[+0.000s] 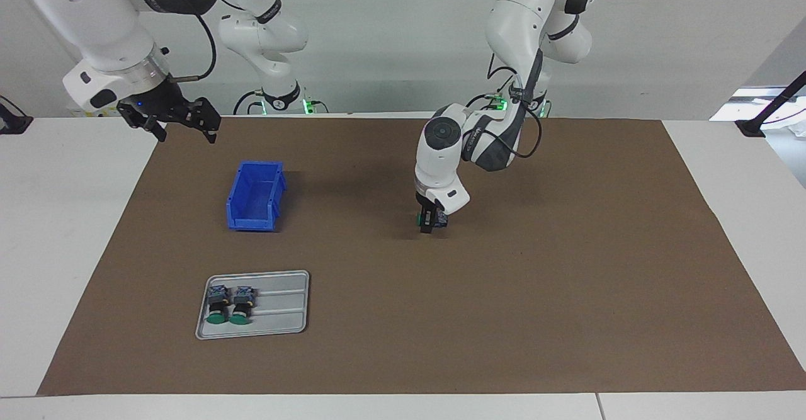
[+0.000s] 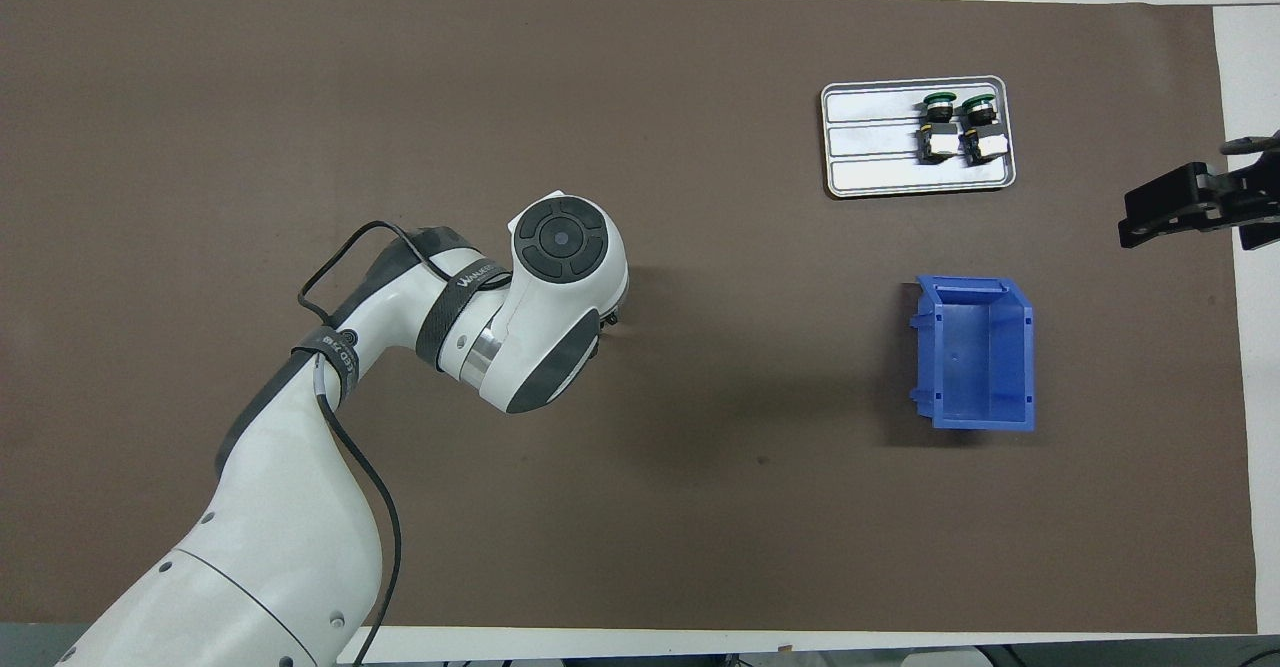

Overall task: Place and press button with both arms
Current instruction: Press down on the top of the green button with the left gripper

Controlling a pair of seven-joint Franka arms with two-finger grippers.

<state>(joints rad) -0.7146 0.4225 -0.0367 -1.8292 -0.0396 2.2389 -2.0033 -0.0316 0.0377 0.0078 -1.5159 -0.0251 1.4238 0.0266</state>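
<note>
Your left gripper [image 1: 432, 221] is down at the mat [image 1: 567, 281] near mid-table, fingers set around the button [image 1: 420, 220], whose green cap sticks out sideways; you cannot tell whether the grip is firm. Your right gripper [image 1: 182, 124] waits with fingers wide, raised over the mat's edge at the right arm's end. The blue bin [image 1: 255, 196] sits there too, and farther from the robots the tray [image 1: 277, 310] holds two more buttons [image 1: 230, 303] side by side.
</note>
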